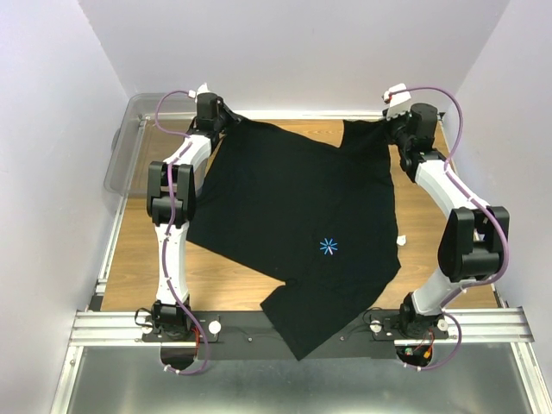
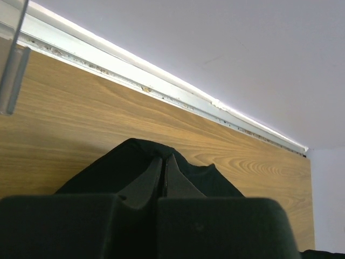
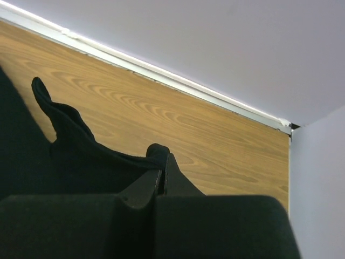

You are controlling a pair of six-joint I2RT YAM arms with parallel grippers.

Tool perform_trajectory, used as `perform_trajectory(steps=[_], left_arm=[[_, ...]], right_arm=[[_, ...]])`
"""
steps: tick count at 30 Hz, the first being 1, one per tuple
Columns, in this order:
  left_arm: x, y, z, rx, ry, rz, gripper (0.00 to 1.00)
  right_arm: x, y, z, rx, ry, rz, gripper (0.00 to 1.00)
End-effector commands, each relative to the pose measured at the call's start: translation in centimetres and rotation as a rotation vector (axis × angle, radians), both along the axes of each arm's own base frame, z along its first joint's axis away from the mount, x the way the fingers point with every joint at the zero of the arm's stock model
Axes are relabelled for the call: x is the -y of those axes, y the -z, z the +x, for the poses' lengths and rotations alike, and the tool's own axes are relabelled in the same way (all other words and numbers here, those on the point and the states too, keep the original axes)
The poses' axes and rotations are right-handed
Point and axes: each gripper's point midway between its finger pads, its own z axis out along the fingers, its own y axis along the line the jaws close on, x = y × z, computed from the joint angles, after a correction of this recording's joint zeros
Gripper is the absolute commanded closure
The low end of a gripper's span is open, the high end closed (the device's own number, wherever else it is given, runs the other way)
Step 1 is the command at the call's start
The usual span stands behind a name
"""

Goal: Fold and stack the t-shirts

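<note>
My left claw (image 1: 226,116) is clamped shut on one far corner of the soft black short-sleeved t-shirt (image 1: 293,198), and my right claw (image 1: 391,128) is shut on the other far corner. Both pinch cloth near the back edge of the light wooden table (image 1: 138,250). The shirt lies spread out but skewed. Its near part droops over the grey metal rail (image 1: 112,326) by my bases, and a small blue star print (image 1: 329,247) faces up. I judge that no fold is made and no stack begun, so the whole job is ahead. The clear plastic bin (image 1: 129,147) sits just beside my left arm and crowds that side.
</note>
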Motion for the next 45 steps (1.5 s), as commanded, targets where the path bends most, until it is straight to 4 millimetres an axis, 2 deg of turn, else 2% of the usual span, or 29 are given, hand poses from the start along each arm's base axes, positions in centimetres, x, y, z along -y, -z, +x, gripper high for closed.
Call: perform_trajectory(steps=[1, 6, 11, 15, 19, 23, 24, 27, 28, 30, 31, 32, 33, 36, 38, 39, 40, 41, 42, 45], left_arm=[[0.2, -0.9, -0.3, 0.033, 0.035, 0.001, 1.00], [0.5, -1.1, -0.4, 0.041, 0.053, -0.006, 1.00], [0.6, -1.3, -0.5, 0.047, 0.067, -0.002, 1.00], [0.6, -1.4, -0.7, 0.047, 0.074, -0.001, 1.00], [0.6, -1.2, -1.0, 0.046, 0.084, 0.004, 1.00], [0.8, -1.1, -1.1, 0.051, 0.103, 0.011, 1.00], [0.9, -1.2, -1.2, 0.054, 0.113, 0.012, 1.00], [1.1, -1.0, -1.3, 0.053, 0.125, 0.010, 1.00], [1.2, -0.8, -1.5, 0.051, 0.134, 0.011, 1.00], [1.3, -0.8, -1.6, 0.052, 0.141, 0.012, 1.00], [1.4, -0.4, -1.9, 0.046, 0.151, 0.015, 1.00], [1.5, -0.4, -1.9, 0.049, 0.158, 0.015, 1.00], [1.6, -0.1, -2.1, 0.043, 0.167, 0.012, 1.00], [1.9, 0.2, -2.4, 0.040, 0.186, 0.011, 1.00], [2.0, 0.3, -2.4, 0.041, 0.197, 0.010, 1.00], [2.0, 0.2, -2.4, 0.045, 0.202, 0.009, 1.00], [2.0, 0.2, -2.4, 0.045, 0.203, 0.009, 1.00], [2.1, 0.2, -2.4, 0.045, 0.207, 0.009, 1.00], [2.2, 0.2, -2.5, 0.045, 0.214, 0.006, 1.00], [2.3, 0.2, -2.5, 0.047, 0.223, 0.005, 1.00]], right_arm=[[-1.5, -0.2, -1.4, -0.018, -0.096, 0.043, 0.99], [-3.1, 0.5, -2.9, -0.066, -0.173, 0.085, 0.99], [-2.6, 0.9, -3.1, -0.077, -0.142, 0.075, 0.99], [-1.9, 2.4, -2.6, -0.108, -0.117, 0.042, 0.99], [-3.3, 3.5, -3.6, -0.150, -0.186, 0.064, 0.99], [-8.8, 4.1, -7.6, -0.242, -0.440, 0.107, 0.99], [-11.5, 4.9, -10.0, -0.293, -0.534, 0.079, 0.99], [-16.2, 6.5, -14.6, -0.345, -0.696, -0.009, 0.99], [-19.0, 8.2, -17.6, -0.382, -0.775, -0.041, 0.99], [-20.4, 9.3, -19.4, -0.411, -0.795, -0.072, 0.99], [-21.0, 10.2, -20.4, -0.445, -0.808, -0.073, 0.95], [-21.2, 11.3, -20.8, -0.485, -0.814, -0.073, 0.86], [-20.7, 12.0, -21.2, -0.522, -0.816, -0.094, 0.68], [-19.6, 12.2, -21.0, -0.527, -0.773, -0.142, 0.30], [-18.0, 11.2, -20.2, -0.487, -0.700, -0.180, 0.20], [-17.4, 10.0, -19.6, -0.460, -0.668, -0.164, 0.16], [-15.4, 9.4, -18.4, -0.456, -0.606, -0.137, 0.14], [-14.5, 8.9, -17.9, -0.451, -0.600, -0.105, 0.13], [-12.0, 8.8, -16.8, -0.450, -0.556, -0.100, 0.12], [-9.0, 10.3, -16.4, -0.492, -0.543, -0.146, 0.11]])
